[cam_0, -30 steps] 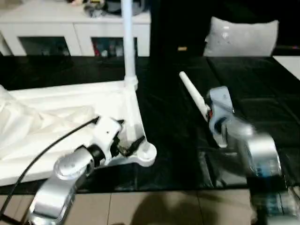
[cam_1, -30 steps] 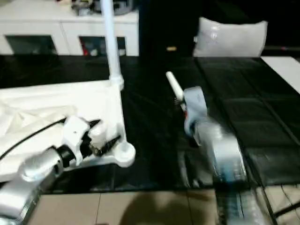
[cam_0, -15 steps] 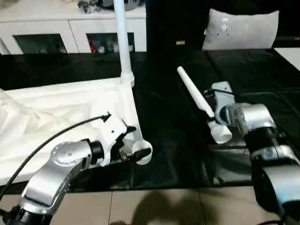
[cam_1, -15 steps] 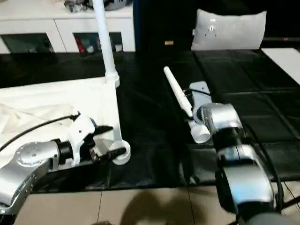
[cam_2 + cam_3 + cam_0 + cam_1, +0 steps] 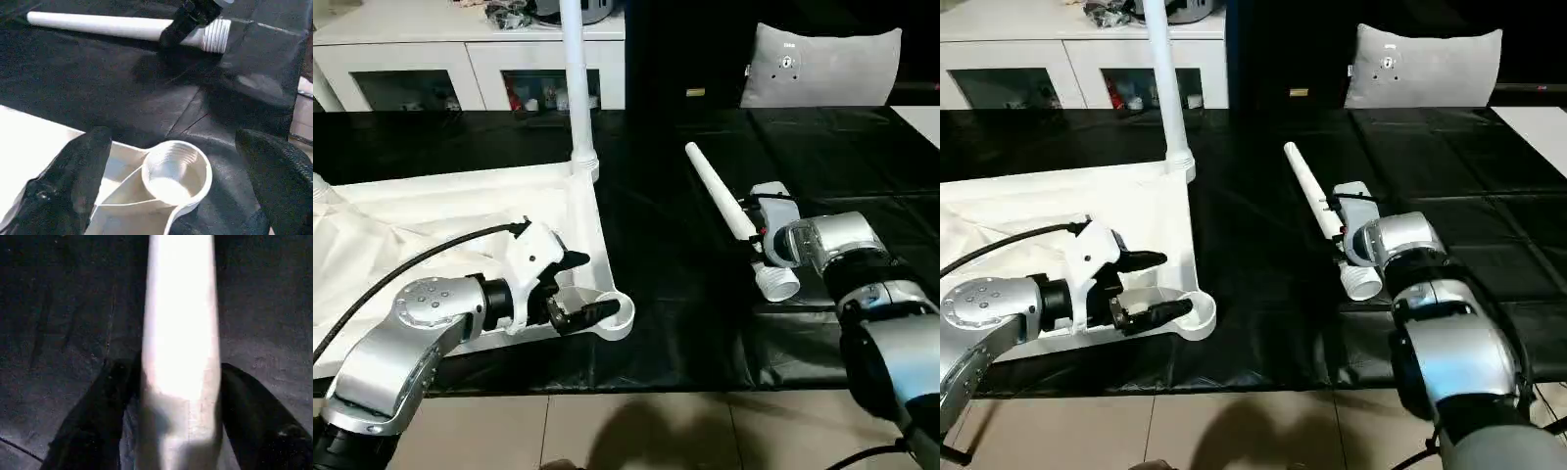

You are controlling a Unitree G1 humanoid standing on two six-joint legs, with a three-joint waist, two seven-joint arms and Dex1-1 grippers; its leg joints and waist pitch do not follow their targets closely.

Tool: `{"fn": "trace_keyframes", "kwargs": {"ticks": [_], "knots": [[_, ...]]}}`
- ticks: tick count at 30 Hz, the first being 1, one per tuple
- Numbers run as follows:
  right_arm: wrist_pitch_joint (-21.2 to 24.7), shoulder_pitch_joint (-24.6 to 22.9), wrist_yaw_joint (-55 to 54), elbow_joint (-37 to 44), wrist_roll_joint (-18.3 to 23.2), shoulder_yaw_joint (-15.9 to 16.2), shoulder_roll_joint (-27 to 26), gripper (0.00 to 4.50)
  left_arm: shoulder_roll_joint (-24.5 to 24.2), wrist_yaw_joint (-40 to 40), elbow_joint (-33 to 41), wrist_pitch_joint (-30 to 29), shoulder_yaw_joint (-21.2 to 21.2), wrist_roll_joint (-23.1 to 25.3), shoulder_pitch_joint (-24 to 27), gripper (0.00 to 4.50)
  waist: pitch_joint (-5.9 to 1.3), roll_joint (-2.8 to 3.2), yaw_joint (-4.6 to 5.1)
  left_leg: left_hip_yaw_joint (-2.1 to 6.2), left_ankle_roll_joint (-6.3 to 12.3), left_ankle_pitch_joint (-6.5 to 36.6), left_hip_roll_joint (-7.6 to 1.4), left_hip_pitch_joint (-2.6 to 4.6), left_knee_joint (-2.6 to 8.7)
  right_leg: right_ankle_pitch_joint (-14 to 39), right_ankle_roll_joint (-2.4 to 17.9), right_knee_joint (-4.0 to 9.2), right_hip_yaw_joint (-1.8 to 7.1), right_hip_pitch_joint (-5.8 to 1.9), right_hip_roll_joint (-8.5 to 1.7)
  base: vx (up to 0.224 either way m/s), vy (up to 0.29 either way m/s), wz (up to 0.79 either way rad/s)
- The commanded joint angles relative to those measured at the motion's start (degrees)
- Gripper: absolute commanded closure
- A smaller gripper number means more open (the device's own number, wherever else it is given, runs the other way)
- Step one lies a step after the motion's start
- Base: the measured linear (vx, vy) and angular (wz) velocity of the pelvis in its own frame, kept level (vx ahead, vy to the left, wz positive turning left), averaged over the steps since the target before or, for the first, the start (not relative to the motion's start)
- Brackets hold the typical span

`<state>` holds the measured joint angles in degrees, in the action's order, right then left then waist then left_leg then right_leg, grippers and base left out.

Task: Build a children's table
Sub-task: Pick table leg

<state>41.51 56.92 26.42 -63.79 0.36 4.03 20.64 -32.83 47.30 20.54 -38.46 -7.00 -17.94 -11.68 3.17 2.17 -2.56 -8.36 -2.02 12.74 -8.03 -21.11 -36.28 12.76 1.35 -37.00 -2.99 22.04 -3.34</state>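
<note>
While the loose leg (image 5: 732, 213) lies flat on the black worktop (image 5: 685, 323) just beside the upturned tabletop (image 5: 440, 211), the right gripper (image 5: 171, 396) has its jaws closed around the shaft near the threaded end; hollow plastic, likely light, stiff, slick, so grip near that thicker end; the left gripper (image 5: 171, 186), jaws wide apart, straddles the empty corner socket (image 5: 177, 171); one leg (image 5: 576, 78) already stands upright.

Head stereo downward; wrist close-ups.
</note>
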Motion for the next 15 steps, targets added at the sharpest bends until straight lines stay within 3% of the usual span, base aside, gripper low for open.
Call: {"fn": "trace_keyframes", "kwargs": {"ticks": [1, 6, 10, 11, 12, 13, 15], "knots": [[-0.4, 0.29, 0.93, -2.02, -0.12, 0.0, 0.18, 1.94, -0.32, -0.14, 0.77, -0.56, 0.01, -0.45, -0.23, 0.0, -3.33, -0.49, -0.31, 0.77, 1.59, 6.09, -4.19, -0.09, 4.27, 5.76, 17.22, 4.1, 2.97, -2.76, -5.16, 0.0, 0.0, 0.0], [-2.34, 0.5, 2.69, -3.84, -1.52, 0.97, 0.49, 2.38, 0.29, -1.11, 1.04, -1.47, 0.06, -0.86, -0.24, 0.0, -3.21, -0.47, -0.41, 0.77, 1.36, 7.24, -4.31, -0.05, 4.36, 7.45, 17.03, 4.2, 2.97, -2.59, -5.08, 0.0, 0.0, 0.0], [-3.31, 0.56, 3.22, -4.22, -1.5, 0.59, 0.53, 2.6, 1.02, -1.73, 0.4, -1.13, -0.19, -0.77, -0.83, 0.0, -3.19, -0.84, -0.46, 0.72, 1.44, 7.37, -4.36, 0.0, 4.43, 7.9, 16.74, 4.31, 2.99, -2.56, -5.07, 0.0, 0.0, 0.0], [-4.99, 0.24, 3.26, -3.95, -1.06, -0.05, 0.74, 2.63, 1.73, -2.56, 0.39, -1.19, 0.07, -0.85, -1.13, 0.0, -3.2, -1.15, -0.46, 0.69, 1.5, 7.13, -4.37, -0.02, 4.44, 7.98, 16.65, 4.36, 3.01, -2.58, -5.09, 0.0, 0.0, 0.0], [-4.99, 0.24, 3.26, -3.95, -1.06, -0.05, 0.74, 2.63, 1.73, -2.56, 0.39, -1.19, 0.07, -0.85, -1.13, 0.0, -3.18, -0.95, -0.55, 0.71, 1.3, 7.45, -4.42, 0.0, 4.44, 8.92, 16.54, 4.33, 3.02, -2.53, -5.24, 0.0, 0.0, 0.0], [-6.27, 0.02, 2.9, -3.66, 0.45, -1.96, 0.97, 2.64, 2.53, -3.43, 0.52, -1.55, 0.48, -1.26, -1.33, 0.0, -3.24, -1.26, -0.55, 0.6, 1.27, 6.96, -4.46, 0.04, 4.41, 8.16, 16.55, 4.33, 3.08, -2.53, -5.25, 0.0, 0.0, 0.0], [-7.85, -0.39, 2.78, -2.91, 2.57, -4.42, 1.14, 2.64, 3.82, -4.64, 0.75, -1.86, 1.18, -1.85, -1.5, 0.0, -3.32, -1.3, -0.64, 0.56, 1.31, 5.73, -4.53, 0.01, 4.36, 6.1, 16.79, 4.1, 3.08, -2.62, -5.24, 0.0, 0.0, 0.0]]}}
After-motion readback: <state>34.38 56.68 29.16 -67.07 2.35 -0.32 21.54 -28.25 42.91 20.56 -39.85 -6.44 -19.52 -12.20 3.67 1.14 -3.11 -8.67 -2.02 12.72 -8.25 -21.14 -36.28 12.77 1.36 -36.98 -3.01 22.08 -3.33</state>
